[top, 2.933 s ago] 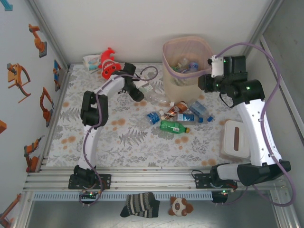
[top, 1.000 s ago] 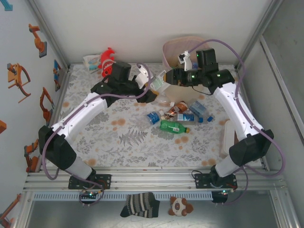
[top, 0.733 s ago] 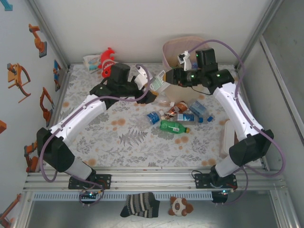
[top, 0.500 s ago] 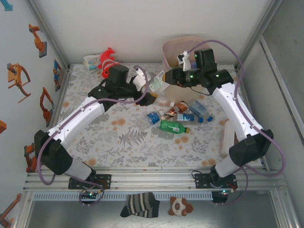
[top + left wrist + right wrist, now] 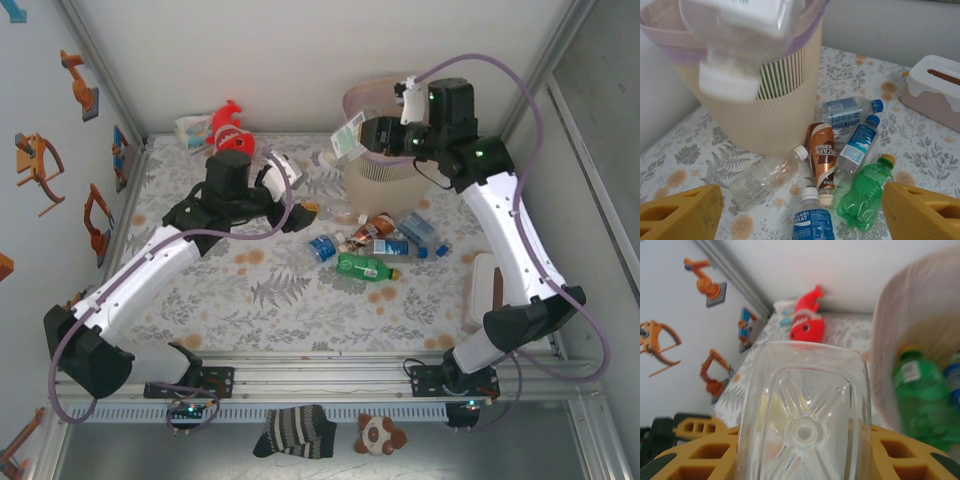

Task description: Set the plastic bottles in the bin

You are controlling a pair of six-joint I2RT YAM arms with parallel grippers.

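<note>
My right gripper (image 5: 362,138) is shut on a clear square-bodied plastic bottle (image 5: 348,140), held in the air at the left rim of the beige bin (image 5: 385,188). The right wrist view looks at that bottle's base (image 5: 805,390) between yellow fingers (image 5: 900,450), with a green bottle (image 5: 920,405) inside the bin (image 5: 890,330). My left gripper (image 5: 300,207) is open over the table, left of the bin. Its wrist view looks down on several loose bottles at the bin's foot: clear (image 5: 767,175), brown (image 5: 821,152), blue-labelled (image 5: 812,222) and green (image 5: 865,187).
A pink and white tissue box (image 5: 497,292) lies at the right edge of the table. The red fish plush (image 5: 228,135) lies in the far left corner. The cage walls close in the table on three sides.
My left gripper opened, let go of the clear bottle and drew back to the left. My right gripper closed on that bottle and lifted it up to the bin's rim.
</note>
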